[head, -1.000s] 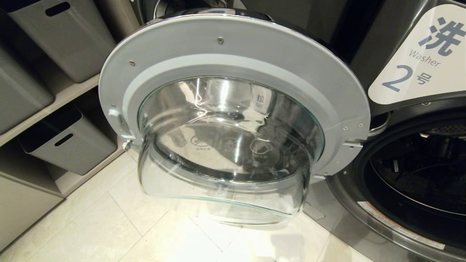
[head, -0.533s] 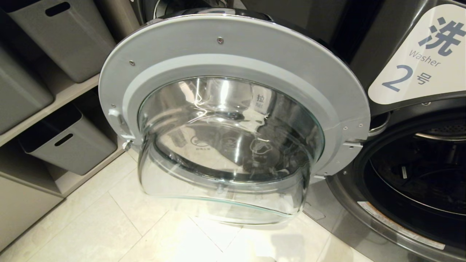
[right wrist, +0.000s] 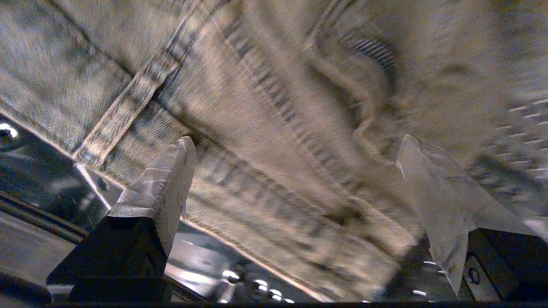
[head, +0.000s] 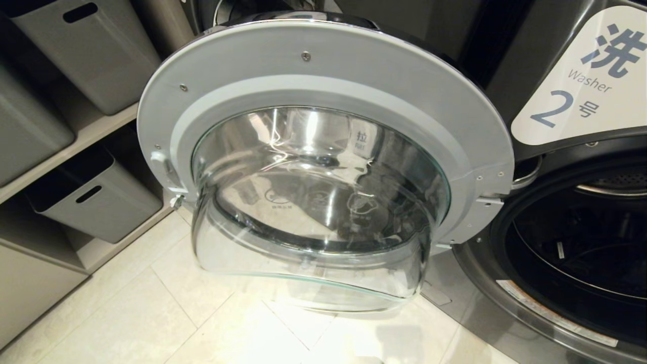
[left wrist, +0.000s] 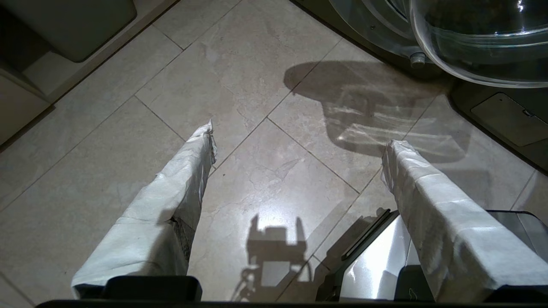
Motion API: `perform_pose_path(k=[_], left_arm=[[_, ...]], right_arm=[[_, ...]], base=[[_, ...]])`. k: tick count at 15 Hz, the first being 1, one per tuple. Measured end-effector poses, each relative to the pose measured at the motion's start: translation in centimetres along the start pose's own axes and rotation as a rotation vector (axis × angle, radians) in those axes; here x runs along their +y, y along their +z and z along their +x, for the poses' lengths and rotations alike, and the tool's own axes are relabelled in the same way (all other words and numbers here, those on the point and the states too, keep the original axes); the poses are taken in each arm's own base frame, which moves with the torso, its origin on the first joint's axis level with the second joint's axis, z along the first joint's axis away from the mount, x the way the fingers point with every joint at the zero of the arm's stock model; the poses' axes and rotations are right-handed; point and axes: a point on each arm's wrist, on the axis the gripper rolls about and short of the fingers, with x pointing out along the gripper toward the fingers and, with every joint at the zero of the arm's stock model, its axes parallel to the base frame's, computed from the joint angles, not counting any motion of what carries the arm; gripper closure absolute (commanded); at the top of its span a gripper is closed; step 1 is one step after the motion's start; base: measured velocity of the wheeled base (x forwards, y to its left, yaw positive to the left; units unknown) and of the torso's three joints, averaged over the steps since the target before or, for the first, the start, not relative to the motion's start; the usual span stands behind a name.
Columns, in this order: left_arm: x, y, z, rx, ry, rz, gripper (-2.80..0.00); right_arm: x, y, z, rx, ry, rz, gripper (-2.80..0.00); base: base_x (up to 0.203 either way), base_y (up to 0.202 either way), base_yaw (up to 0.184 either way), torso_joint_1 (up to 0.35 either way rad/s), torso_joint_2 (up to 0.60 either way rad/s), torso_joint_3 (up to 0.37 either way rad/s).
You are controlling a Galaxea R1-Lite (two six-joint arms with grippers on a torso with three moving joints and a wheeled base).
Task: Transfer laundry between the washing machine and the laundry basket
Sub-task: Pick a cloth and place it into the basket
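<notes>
Fingers (right wrist: 167,179) of the right gripper (right wrist: 295,171), two of them wrapped in pale covering, stand spread wide over a pale denim garment (right wrist: 265,128) with stitched seams, which lies just ahead of them against the perforated metal of the drum; whether the tips touch the cloth cannot be told, and nothing is clamped between them. Two more wrapped fingers (left wrist: 184,171), those of the left gripper (left wrist: 297,147), hang equally spread and empty above the tiled floor (left wrist: 257,171), near the machine's base. From the head camera neither arm shows. One round washing machine door (head: 323,65), grey-rimmed with a bulging glass bowl, stands swung open at centre, and at right the dark drum opening (head: 581,242) gapes beneath a sign reading "Washer 2" (head: 581,86). On the left, shelves (head: 71,146) carry three visible grey bins (head: 96,197), one low and two above. No laundry basket can be made out in any view.
</notes>
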Motion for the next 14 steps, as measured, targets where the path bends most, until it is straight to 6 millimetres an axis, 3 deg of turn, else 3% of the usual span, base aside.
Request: perform_pose_path(k=[3,8,14], left_arm=[[0.0,0.0,0.0,0.000,0.000,0.000,-2.80],[0.0,0.0,0.0,0.000,0.000,0.000,-2.80],[0.0,0.0,0.0,0.000,0.000,0.000,-2.80]], right_arm=[[-0.1,-0.1,1.2,-0.018,-0.005,0.000,-2.80],[-0.4,1.6,2.4,-0.178,-0.067,0.029,-2.80],[-0.2,1.3,3.1,-0.290,-0.122,0.039,-2.80]], base=[[0.000,0.000,0.000,0.000,0.00,0.000],[0.000,0.000,0.000,0.000,0.00,0.000],[0.000,0.000,0.000,0.000,0.00,0.000]])
